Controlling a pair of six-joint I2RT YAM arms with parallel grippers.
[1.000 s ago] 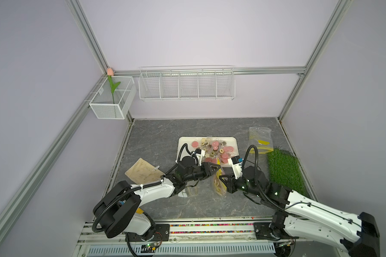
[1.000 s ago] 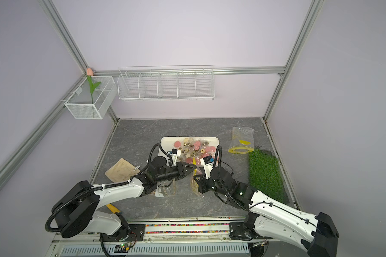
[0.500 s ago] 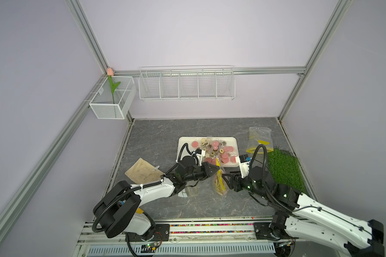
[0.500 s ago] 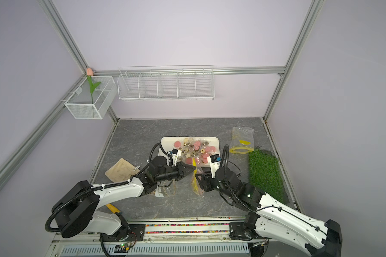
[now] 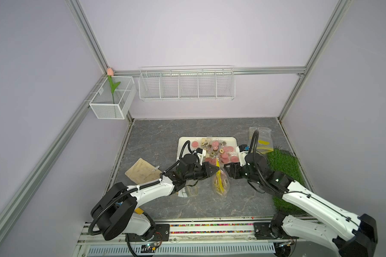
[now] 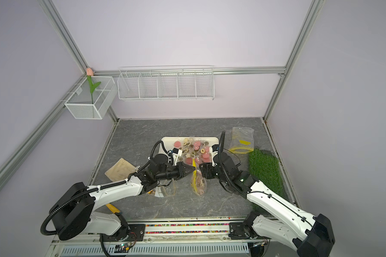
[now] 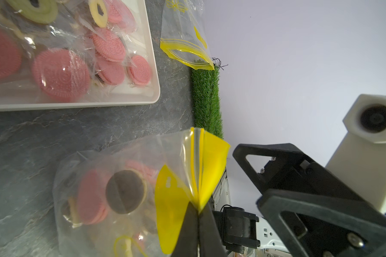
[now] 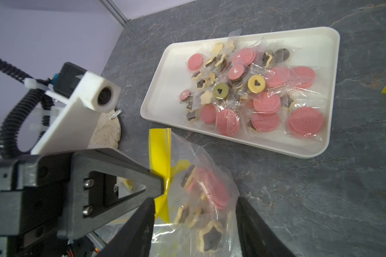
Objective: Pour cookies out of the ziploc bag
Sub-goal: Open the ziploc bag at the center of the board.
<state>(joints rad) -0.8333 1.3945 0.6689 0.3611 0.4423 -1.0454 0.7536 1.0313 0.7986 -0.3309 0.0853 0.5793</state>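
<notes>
The clear ziploc bag (image 5: 220, 185) (image 6: 197, 183) with a yellow zip strip (image 7: 201, 169) stands on the grey table, just in front of the tray. It holds pink, dark and star-shaped cookies (image 7: 91, 198) (image 8: 214, 189). My left gripper (image 5: 217, 170) (image 6: 192, 170) (image 7: 197, 213) is shut on the yellow strip at the bag's top. Close on the bag's right, my right gripper (image 5: 227, 173) (image 6: 201, 171) (image 8: 195, 222) stands open. In the right wrist view the bag's body shows between its spread jaws. More wrapped cookies (image 5: 216, 149) (image 8: 265, 104) lie on the white tray (image 5: 181, 142) (image 8: 330, 89).
An empty yellow-zip bag (image 5: 260, 140) (image 6: 242, 140) lies at the back right, beside a green grass mat (image 5: 283, 164) (image 6: 265, 169). A beige flat piece (image 5: 142, 172) lies on the left. Another clear bag (image 5: 188, 191) lies under my left arm.
My right gripper has opened and let go of the bag, drawing back a little to the right. The left gripper has closed on the yellow strip.
</notes>
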